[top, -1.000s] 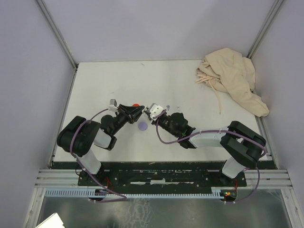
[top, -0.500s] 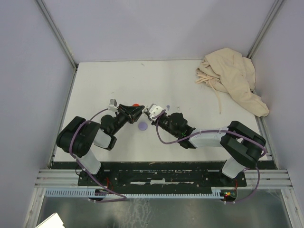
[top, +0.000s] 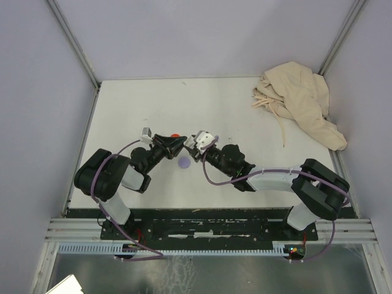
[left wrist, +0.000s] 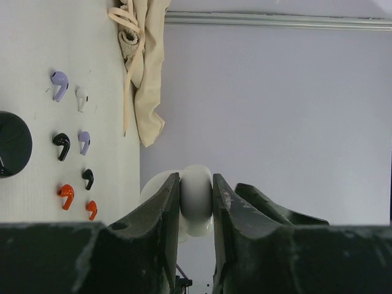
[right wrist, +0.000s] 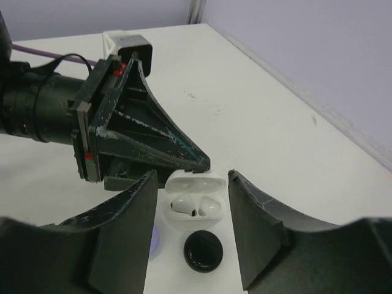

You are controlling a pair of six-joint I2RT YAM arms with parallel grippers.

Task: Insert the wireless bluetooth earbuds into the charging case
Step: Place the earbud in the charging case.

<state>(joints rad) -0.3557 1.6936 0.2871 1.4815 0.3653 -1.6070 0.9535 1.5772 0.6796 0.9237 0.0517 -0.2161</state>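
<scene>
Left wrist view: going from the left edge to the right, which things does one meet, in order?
black disc → loose wireless bluetooth earbuds → beige cloth → white charging case, clamped in the left gripper

What we could only half see
From the left wrist, the black disc was cut by the left edge, the cloth by the top, and the charging case sat half buried between the fingers of the left gripper. A lavender disc hid behind a finger of the right gripper. From above, the earbuds were too small for us to tell apart.
</scene>
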